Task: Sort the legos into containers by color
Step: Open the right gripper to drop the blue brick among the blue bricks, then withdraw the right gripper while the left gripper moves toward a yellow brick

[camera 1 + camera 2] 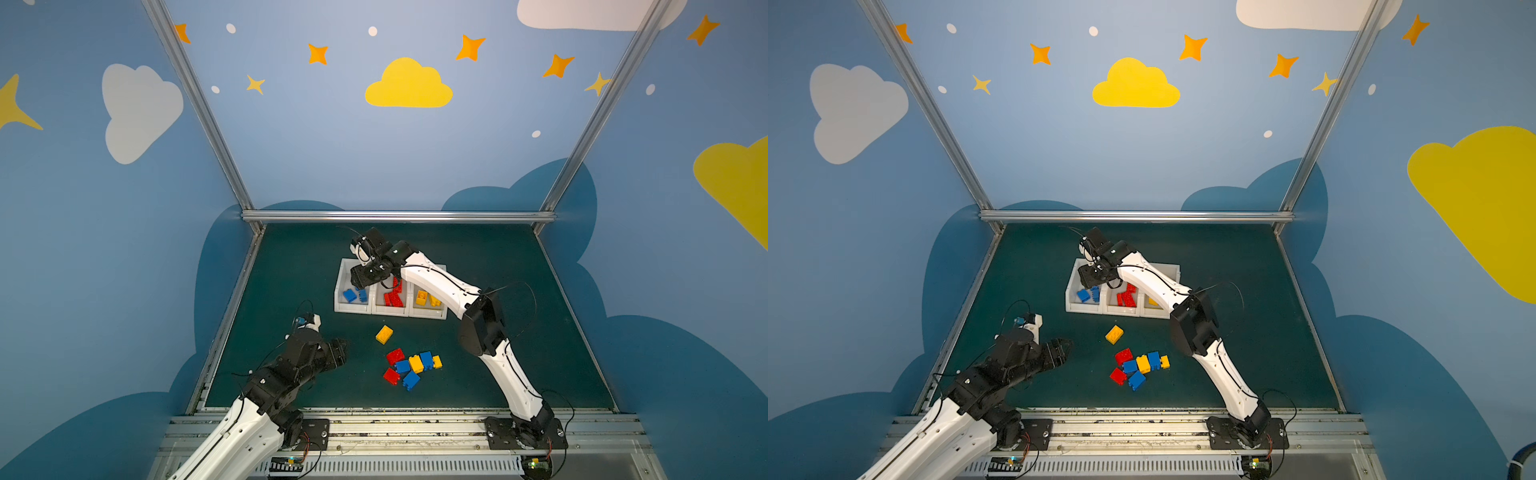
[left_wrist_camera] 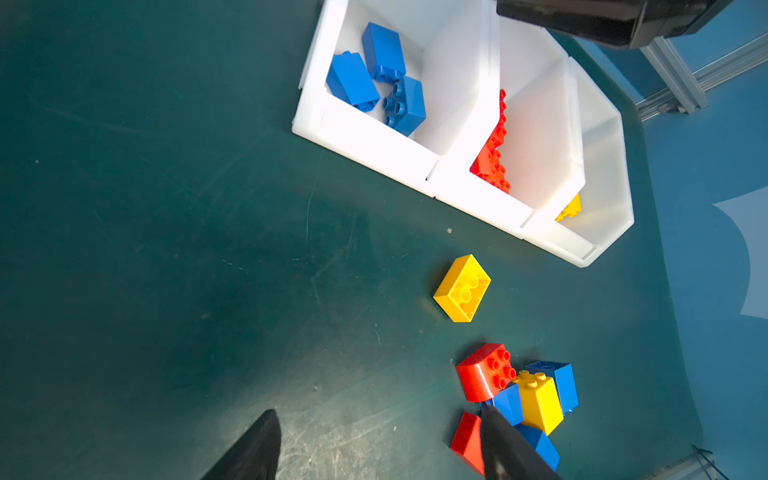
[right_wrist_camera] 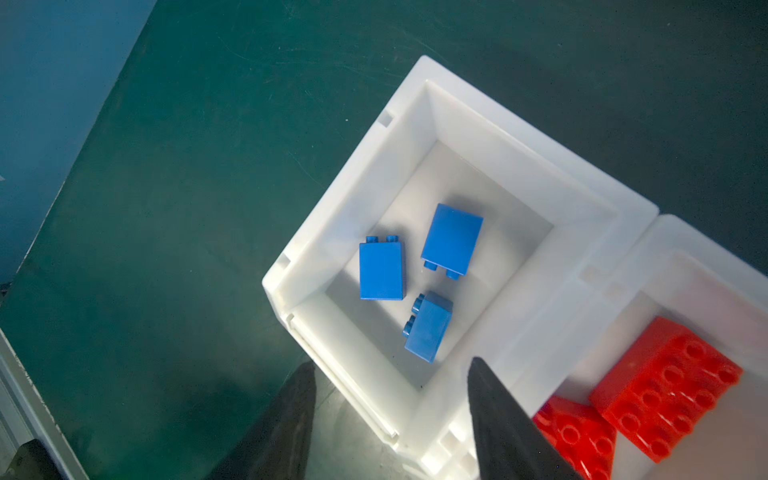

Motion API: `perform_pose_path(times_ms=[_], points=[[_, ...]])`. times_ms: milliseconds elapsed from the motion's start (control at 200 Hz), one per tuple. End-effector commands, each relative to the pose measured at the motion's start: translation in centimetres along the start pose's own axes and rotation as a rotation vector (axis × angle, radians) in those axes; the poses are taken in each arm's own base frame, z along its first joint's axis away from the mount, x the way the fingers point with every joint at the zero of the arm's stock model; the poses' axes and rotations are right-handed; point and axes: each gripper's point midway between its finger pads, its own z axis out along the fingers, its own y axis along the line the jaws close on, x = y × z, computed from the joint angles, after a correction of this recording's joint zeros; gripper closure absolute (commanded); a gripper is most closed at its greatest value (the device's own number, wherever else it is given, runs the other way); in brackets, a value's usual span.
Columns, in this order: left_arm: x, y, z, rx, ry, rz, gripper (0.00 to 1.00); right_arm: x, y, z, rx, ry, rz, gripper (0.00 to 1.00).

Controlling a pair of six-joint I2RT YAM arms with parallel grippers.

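The right pincer (image 3: 392,363) is hanging open and empty over the container (image 3: 519,137) of blue legos (image 3: 381,270), and should be rising straight up, clearing the rim, before heading for the loose legos (image 1: 409,365).

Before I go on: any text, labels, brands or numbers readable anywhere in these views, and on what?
None can be read.
The white containers and the legos, such as the lone yellow brick, show no legible print; their studs are too small to tell.
The walls carry only clouds and stars, no words.

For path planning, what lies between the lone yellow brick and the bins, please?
Only bare mat separates yellow brick and bins, in the left wrist view.
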Motion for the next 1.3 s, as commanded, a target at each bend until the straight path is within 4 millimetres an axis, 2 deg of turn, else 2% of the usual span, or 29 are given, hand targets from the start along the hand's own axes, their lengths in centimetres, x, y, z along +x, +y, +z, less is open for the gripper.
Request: perform_pose_path(times_ms=[0, 275, 571, 731, 966, 1296], points=[[0.5, 0.4, 0.1, -0.009, 0.017, -0.007, 0.24, -1.1, 0.5, -1.4, -0.015, -0.034, -0.006, 0.41], [0.7, 0.3, 0.4, -0.003, 0.03, -0.003, 0.24, -1.7, 0.9, -3.5, -0.023, -0.064, -0.011, 0.41], [0.7, -0.3, 0.6, 0.017, 0.045, 0.025, 0.25, -2.5, 1.1, -6.9, -0.018, -0.121, -0.019, 0.4], [0.7, -1.2, 0.8, 0.039, 0.075, 0.068, 0.25, -1.6, -0.2, -9.6, 0.033, -0.128, 0.034, 0.4], [1.2, -3.1, 1.9, 0.053, 0.138, 0.181, 0.26, 2.4, -3.7, -13.6, 0.131, -0.097, 0.114, 0.41], [1.6, -6.7, 5.2, 0.067, 0.233, 0.357, 0.29, 11.4, -9.7, -18.3, 0.233, -0.092, 0.3, 0.41]])
